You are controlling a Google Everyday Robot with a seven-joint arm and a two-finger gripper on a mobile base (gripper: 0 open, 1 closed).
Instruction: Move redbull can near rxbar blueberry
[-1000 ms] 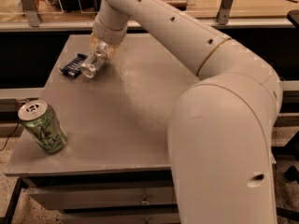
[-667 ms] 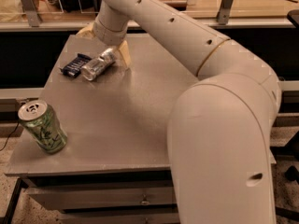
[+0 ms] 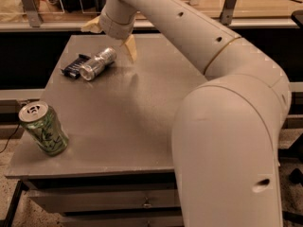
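Note:
The redbull can (image 3: 97, 64), slim and silver, lies on its side on the grey table (image 3: 142, 112) at the back left. Its left end touches or nearly touches the rxbar blueberry (image 3: 73, 66), a small flat dark blue bar. My gripper (image 3: 111, 34) hangs above and just right of the can. Its two tan fingers are spread apart, one finger (image 3: 130, 48) pointing down near the table and the other behind the wrist at the left. It holds nothing.
A wider green-patterned can (image 3: 43, 128) with a silver top stands near the table's front left corner. My big white arm covers the right side of the view. A rail and shelving run behind the table. Drawers show below the front edge.
My gripper let go of the redbull can beside the blue bar, opened, and rose up and away. The can now lies on the table on its own.

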